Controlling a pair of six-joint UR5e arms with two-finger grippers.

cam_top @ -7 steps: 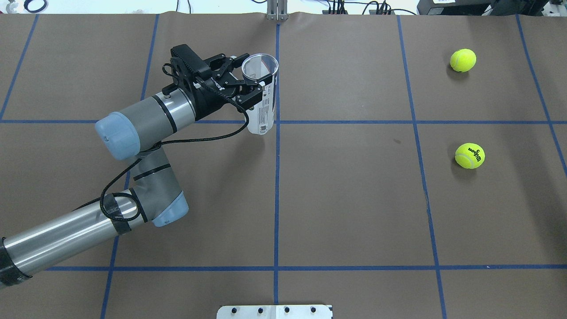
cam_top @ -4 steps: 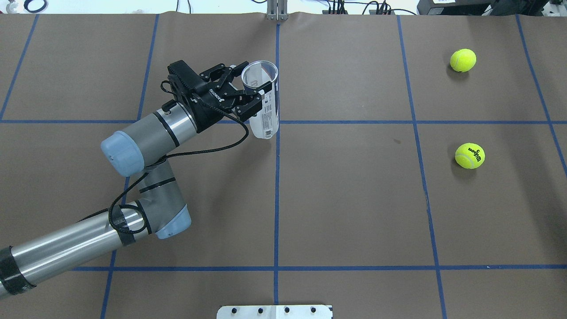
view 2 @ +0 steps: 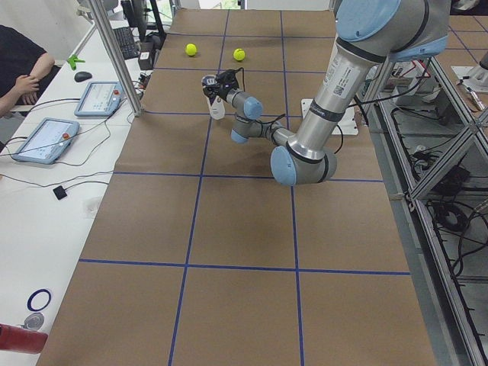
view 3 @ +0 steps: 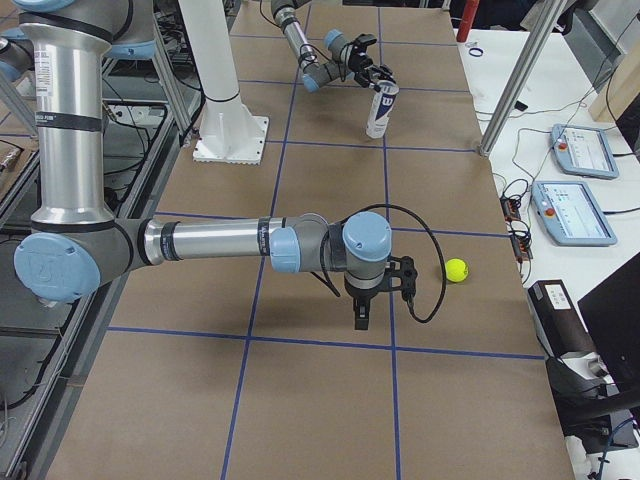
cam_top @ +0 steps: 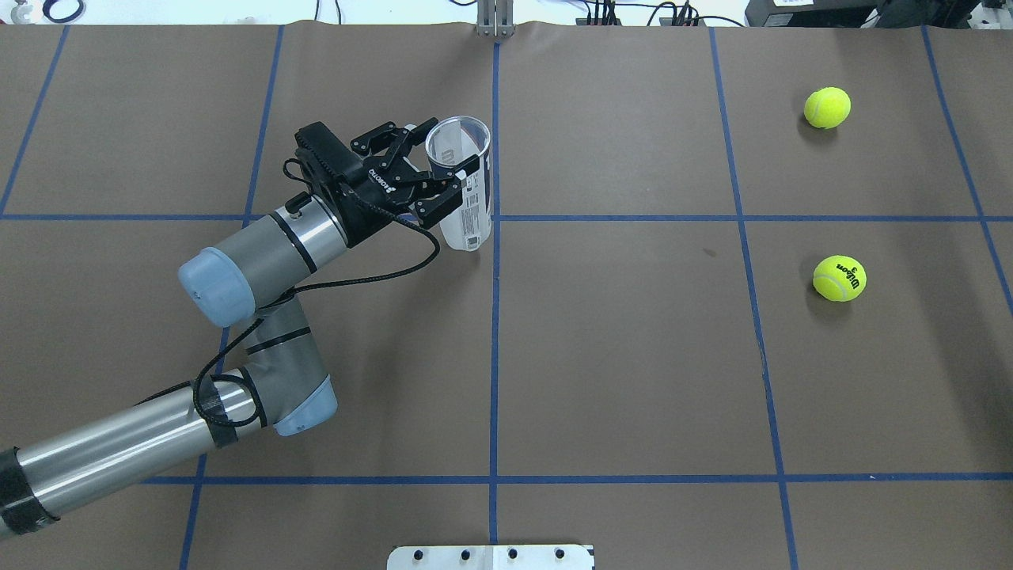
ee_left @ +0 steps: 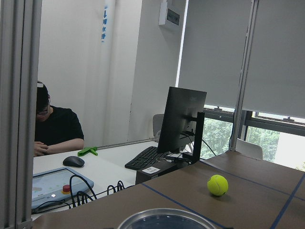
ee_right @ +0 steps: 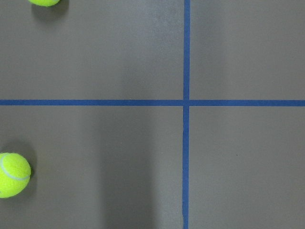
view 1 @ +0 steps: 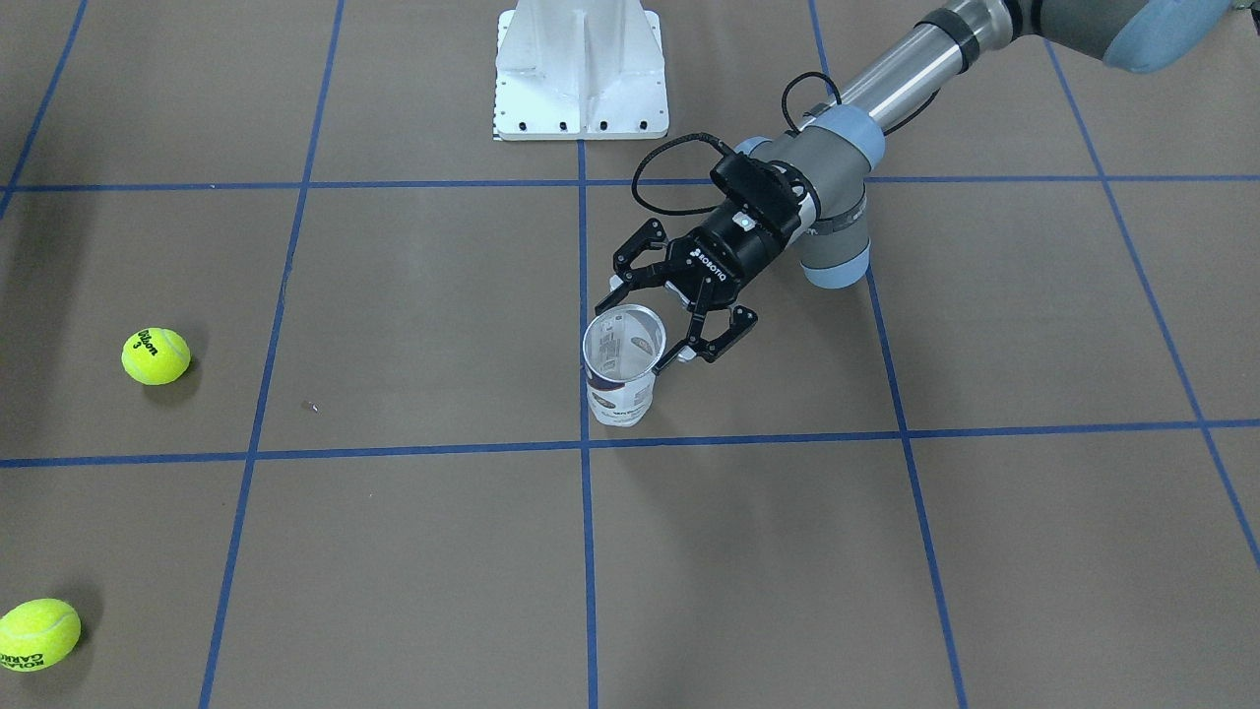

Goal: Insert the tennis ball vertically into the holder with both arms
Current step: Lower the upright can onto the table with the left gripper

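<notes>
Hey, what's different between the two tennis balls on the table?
Position: the nearer tennis ball lies closer to the robot; the farther tennis ball lies toward the table's far edge. Print: from overhead, the nearer tennis ball shows black Wilson lettering on top; the farther tennis ball shows plain felt. Shared: both are yellow-green, look alike in size, and rest on the robot's right side, well apart from the holder.

holder (view 1: 620, 389) mouth clear from above — left gripper (view 1: 638, 327) crowding one side, tennis balls (view 1: 156, 355) unobstructed

Left gripper (cam_top: 445, 154), jaws spread, sits at the upright holder (cam_top: 473, 210), well apart from two tennis balls (cam_top: 827, 108) (cam_top: 839, 278).
</notes>
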